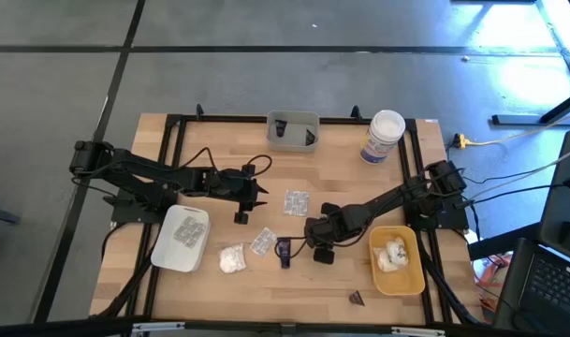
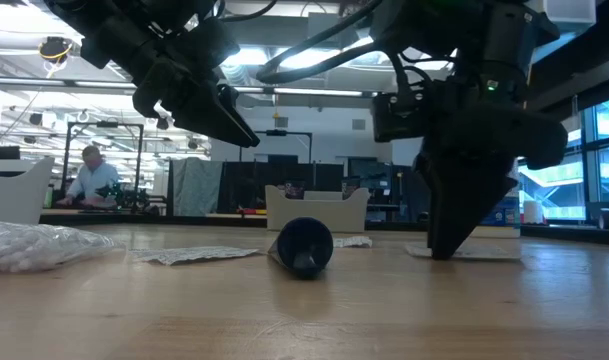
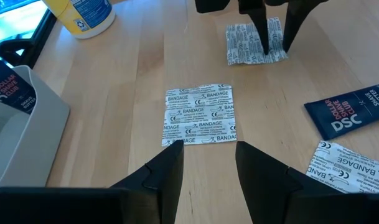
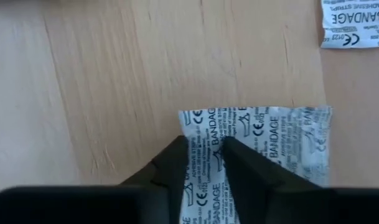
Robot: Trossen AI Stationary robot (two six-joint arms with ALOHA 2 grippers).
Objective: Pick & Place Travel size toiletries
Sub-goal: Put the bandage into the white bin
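The toiletries lie on the wooden table. They are silvery bandage packets (image 1: 296, 201) (image 1: 263, 241), a white puffy bundle (image 1: 231, 258), a dark DSC tube (image 1: 284, 250) and a small dark cone (image 1: 357, 298). My left gripper (image 3: 208, 162) is open and hovers above the table; the middle packet (image 3: 198, 115) lies flat ahead of its fingers. My right gripper (image 4: 201, 152) points straight down at another packet (image 4: 264, 149), its fingers a narrow gap apart. In the high view that gripper (image 1: 319, 234) hides this packet. My right gripper comes from above, pointing down. Both fingertips (image 4: 180, 158) stand on the bandage packet near one edge (image 4: 192, 121), with printed foil showing in the narrow gap between them. The packet lies flat on the table (image 2: 464, 252).
A white tray (image 1: 168, 251) with a packet in it sits at the left. A yellow tray (image 1: 411, 279) holds white bundles near the right edge. A grey tray (image 1: 293, 142) and a tall white jar (image 1: 383, 136) stand at the far edge. A person shows in the room behind.
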